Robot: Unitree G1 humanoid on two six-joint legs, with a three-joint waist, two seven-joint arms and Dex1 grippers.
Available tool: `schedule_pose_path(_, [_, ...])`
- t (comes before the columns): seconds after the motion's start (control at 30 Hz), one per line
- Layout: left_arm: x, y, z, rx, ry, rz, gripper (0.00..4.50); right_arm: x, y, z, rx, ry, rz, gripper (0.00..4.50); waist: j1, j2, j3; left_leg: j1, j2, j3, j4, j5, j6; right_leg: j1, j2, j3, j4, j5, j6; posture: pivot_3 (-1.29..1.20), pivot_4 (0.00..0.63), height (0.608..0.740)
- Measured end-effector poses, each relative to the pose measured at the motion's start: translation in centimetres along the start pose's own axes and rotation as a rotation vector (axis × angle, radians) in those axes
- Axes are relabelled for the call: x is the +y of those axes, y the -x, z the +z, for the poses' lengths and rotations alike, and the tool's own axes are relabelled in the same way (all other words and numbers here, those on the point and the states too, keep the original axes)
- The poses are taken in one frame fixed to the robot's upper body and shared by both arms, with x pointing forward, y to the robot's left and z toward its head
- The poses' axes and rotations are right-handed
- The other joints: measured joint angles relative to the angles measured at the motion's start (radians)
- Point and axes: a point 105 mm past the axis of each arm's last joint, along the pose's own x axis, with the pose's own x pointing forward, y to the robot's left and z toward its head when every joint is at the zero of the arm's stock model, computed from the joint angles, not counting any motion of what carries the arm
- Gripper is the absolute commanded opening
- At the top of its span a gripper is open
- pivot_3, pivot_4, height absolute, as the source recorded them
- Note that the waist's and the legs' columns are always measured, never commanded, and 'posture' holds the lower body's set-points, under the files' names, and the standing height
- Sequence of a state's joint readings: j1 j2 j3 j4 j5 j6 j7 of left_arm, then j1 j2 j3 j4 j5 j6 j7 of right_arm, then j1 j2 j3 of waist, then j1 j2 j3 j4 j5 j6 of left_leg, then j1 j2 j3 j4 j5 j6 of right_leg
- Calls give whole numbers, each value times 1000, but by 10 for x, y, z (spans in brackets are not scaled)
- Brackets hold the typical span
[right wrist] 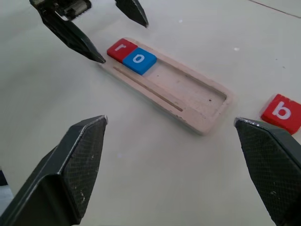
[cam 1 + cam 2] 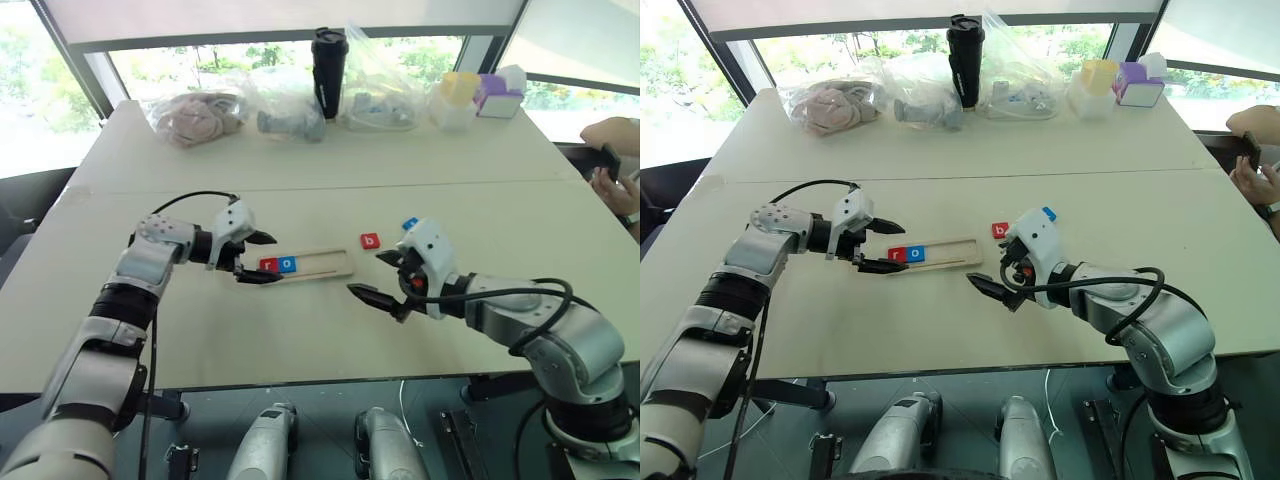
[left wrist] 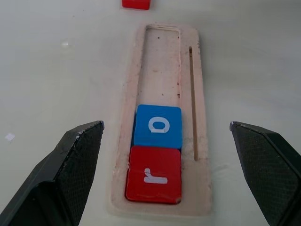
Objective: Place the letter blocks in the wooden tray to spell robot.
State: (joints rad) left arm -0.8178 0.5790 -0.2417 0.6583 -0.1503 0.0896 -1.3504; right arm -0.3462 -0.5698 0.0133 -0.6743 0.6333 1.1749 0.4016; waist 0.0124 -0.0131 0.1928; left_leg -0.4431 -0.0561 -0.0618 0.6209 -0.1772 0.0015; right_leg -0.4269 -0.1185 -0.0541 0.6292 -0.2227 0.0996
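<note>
Both sets of jaws stand wide open and hold nothing. The left gripper (image 2: 258,257) hangs at the left end of the wooden tray (image 2: 325,266), its two black fingers (image 3: 70,165) spread to either side of that end, clear of the wood as far as the left wrist view shows. The right gripper (image 2: 383,277) hovers over bare counter (image 2: 300,340) just to the right of the tray's other end, its fingers (image 1: 75,160) parted and pointing toward the tray.

The tray lies flat near the middle of the counter, long side running left to right. Two letter blocks sit in it, side by side and touching: a red "r" block (image 3: 154,174) at the left end and a blue "o" block (image 3: 157,126) right after it. The remaining length of the tray is bare wood, with a thin groove along one long side.

A red "b" block (image 2: 370,241) lies on the counter just beyond the tray's right end, apart from it. A blue block (image 2: 409,223) lies a little farther right, partly hidden behind the right gripper; its letter cannot be read.

Along the far edge of the counter stand clear plastic bags (image 2: 195,117), a black tumbler (image 2: 328,58) and small pastel containers (image 2: 478,97). A person's hand (image 2: 620,190) shows at the right edge
</note>
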Motion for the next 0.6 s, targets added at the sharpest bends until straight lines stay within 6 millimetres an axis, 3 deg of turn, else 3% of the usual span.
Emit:
schedule_pose_path(0.23, [-1,-19,-7,41,-60,-53,4500,5,1,-7,11,-15,-30,4457,1,0,0,0,0,0,5,0,0,2,0,0,1,1,1,0,150,740])
schedule_pose_path(0.5, [3,-23,-13,73,-86,-36,4500,1,4,-10,18,-9,-58,4457,1,0,0,0,0,-1,9,0,1,4,0,0,1,1,2,0,150,740])
schedule_pose_path(0.6, [2,-24,-15,69,-80,-37,3635,-2,5,-10,15,-4,-72,4500,1,0,0,0,0,-1,8,0,1,4,0,0,1,1,3,0,150,740])
